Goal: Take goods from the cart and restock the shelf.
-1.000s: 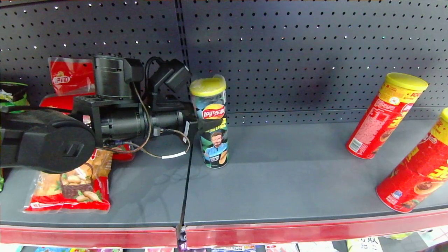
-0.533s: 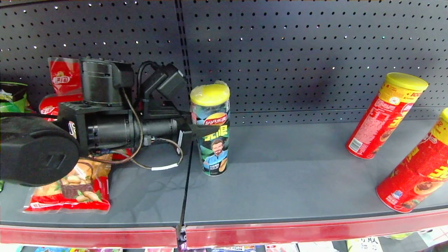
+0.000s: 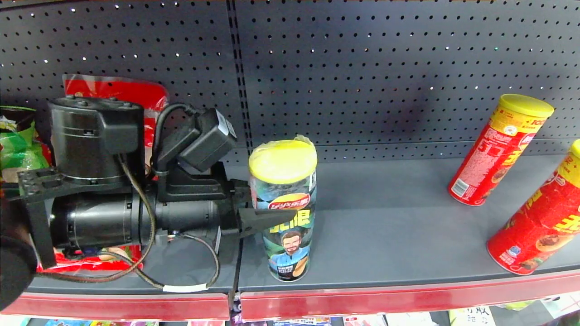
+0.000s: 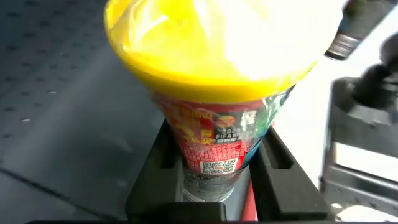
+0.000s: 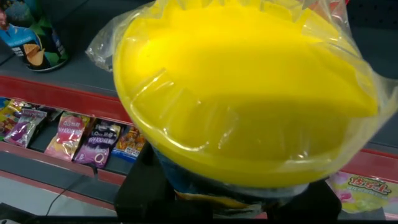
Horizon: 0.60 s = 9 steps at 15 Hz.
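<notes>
Yellow-lidded can (image 3: 290, 240): upright, close to the front edge of the shelf (image 3: 385, 235), by the middle seam; I cannot tell whether its base touches the deck.
Left claw (image 3: 272, 213): clamped on that can's mid-body from the left.
Right claw (image 5: 230, 199): closed round a second can (image 5: 249, 93), out in front of the shelf's front edge.
Main risk: letting go here would likely leave the can too near the red front lip (image 3: 408, 296), and a nudge as the claw withdraws could tip it off.
Lesser risk: the slack cable (image 3: 181, 287) drooping at the front edge might snag.
Red cans (image 3: 498, 149): well apart at the right end, out of harm.
</notes>
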Tool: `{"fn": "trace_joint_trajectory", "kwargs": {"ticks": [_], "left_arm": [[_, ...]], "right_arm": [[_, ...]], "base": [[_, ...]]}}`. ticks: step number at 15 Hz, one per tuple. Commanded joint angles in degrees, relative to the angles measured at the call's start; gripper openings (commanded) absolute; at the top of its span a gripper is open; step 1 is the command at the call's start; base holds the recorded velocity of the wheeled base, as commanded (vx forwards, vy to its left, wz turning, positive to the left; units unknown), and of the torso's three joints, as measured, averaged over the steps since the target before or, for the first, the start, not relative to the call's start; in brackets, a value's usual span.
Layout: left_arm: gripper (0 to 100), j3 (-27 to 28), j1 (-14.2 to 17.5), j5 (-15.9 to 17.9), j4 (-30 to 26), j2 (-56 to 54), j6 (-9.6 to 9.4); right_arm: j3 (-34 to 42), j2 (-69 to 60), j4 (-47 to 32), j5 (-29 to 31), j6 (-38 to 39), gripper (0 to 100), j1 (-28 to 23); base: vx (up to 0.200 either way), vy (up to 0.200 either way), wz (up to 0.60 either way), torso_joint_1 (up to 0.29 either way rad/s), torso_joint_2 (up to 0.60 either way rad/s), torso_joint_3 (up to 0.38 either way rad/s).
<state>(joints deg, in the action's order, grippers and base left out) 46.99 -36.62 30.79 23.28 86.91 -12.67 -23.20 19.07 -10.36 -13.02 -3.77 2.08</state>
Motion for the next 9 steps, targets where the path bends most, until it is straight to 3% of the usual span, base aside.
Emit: {"fn": "trace_joint_trajectory", "kwargs": {"ticks": [1, 9], "left_arm": [[0, -0.8, -0.9, 0.1, -0.1, -1.1, 0.01], [0, -3.2, -1.4, 0.4, 0.0, -1.7, -0.34]], "right_arm": [[0.0, 0.2, 0.0, -0.1, 0.0, 0, 0.0], [-0.1, 0.2, 0.0, -0.1, 0.0, 0, 0.0]], "base": [[0.000, 0.000, 0.00, 0.000, 0.00, 0.000], [0.000, 0.000, 0.00, 0.000, 0.00, 0.000]]}}
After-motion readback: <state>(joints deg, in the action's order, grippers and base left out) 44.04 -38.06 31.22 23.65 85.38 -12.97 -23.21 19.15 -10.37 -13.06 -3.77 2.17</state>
